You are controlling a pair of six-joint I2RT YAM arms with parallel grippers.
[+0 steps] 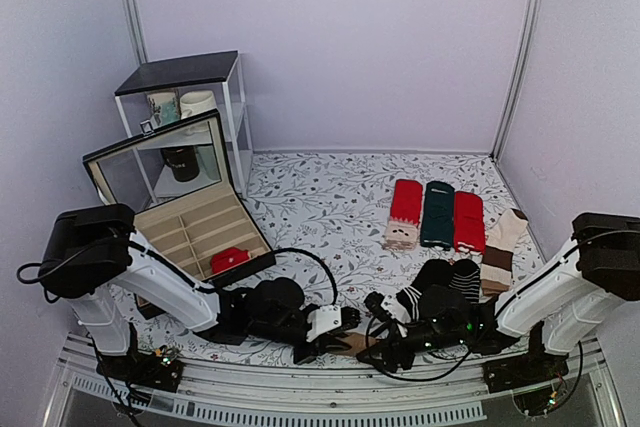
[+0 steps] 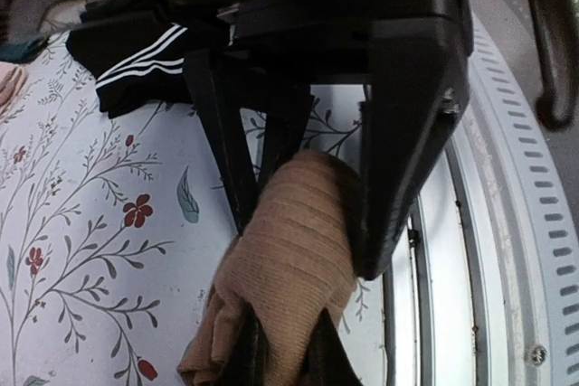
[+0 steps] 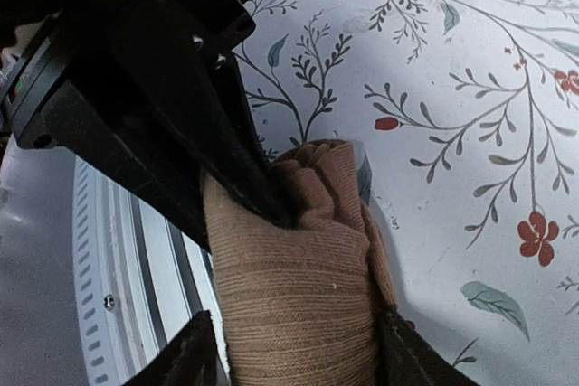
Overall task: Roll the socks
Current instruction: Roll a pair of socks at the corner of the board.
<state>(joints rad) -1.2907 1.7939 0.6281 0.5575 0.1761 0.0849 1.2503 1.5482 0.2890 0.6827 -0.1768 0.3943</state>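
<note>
Where the two arms meet at the bottom centre of the top view, the socks [image 1: 352, 345] sit as a small tan-brown roll on the floral cloth [image 1: 330, 197], close to the near metal rail [image 1: 300, 409]. The left gripper [image 1: 338, 339] comes in from the left of the frame and the right gripper [image 1: 380, 345] from the right, tips nose to nose at the roll.

In the left wrist view the roll fills the lower centre. Its bottom end bunches over the left fingers [image 2: 253, 363], which stand narrow, pinched on the knit. In the right wrist view a left fingertip [image 3: 253, 192] is dug into a fold at the roll's upper left.

The right fingers [image 3: 185, 359] stand wide, one on each side of the roll at the bottom of the right wrist view. The one at lower right touches the roll's side. The one at lower left is just beside it, with a thin sliver of rail showing between, so there is no squeeze on the knit as far as visible. In the left wrist view these fingers drop from the top of the frame, thin one left, broad one right, with the roll between them.

A black striped sock [image 2: 136, 61] lies at upper left in the left wrist view, apart from the roll.
</note>
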